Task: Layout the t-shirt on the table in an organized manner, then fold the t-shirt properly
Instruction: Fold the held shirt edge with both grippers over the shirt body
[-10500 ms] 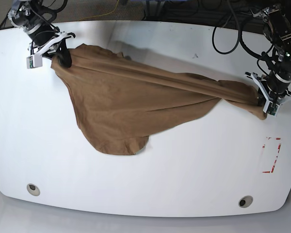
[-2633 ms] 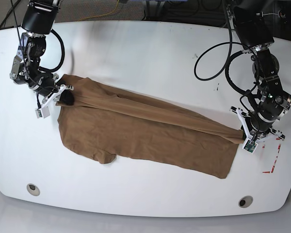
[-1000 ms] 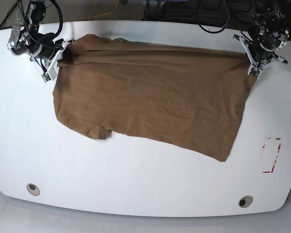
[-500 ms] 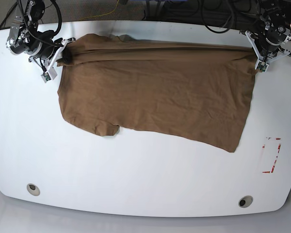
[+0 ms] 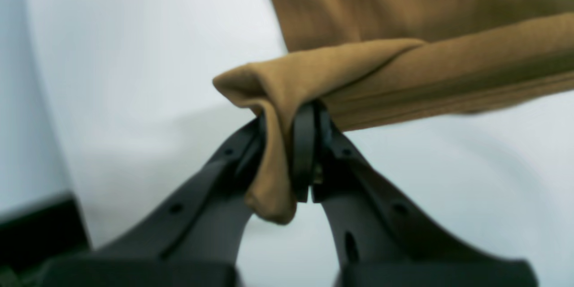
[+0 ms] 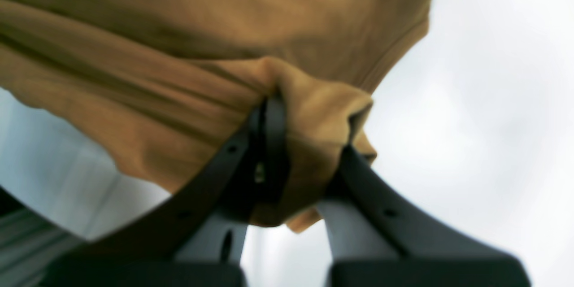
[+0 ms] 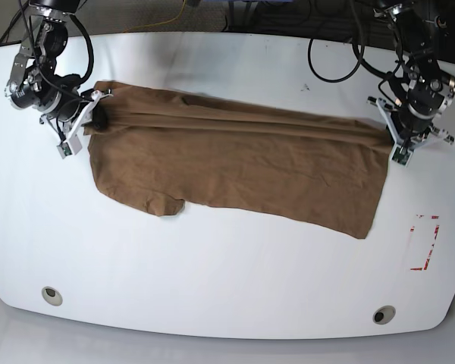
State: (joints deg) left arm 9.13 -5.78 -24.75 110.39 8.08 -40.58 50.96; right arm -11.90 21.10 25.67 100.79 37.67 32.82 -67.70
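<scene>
The tan-brown t-shirt (image 7: 235, 163) lies spread across the middle of the white table (image 7: 227, 265), stretched between both arms, with a bunched band of folds along its far edge. My left gripper (image 7: 395, 142), on the right of the base view, is shut on the shirt's right far corner; its wrist view shows the cloth (image 5: 323, 71) pinched between black fingers (image 5: 305, 152). My right gripper (image 7: 93, 121), on the left of the base view, is shut on the left far corner, where fabric (image 6: 251, 31) wraps over the fingers (image 6: 269, 143). A sleeve (image 7: 163, 203) pokes out at the near left edge.
A red dashed rectangle mark (image 7: 425, 243) lies at the table's right side. Two round grey holes (image 7: 51, 295) (image 7: 384, 314) sit near the front edge. Black cables (image 7: 341, 53) hang behind the far right edge of the table.
Both grippers have come toward the near side and down with the shirt's far edge, and the cloth has settled flatter on the table. Both grips have held.
</scene>
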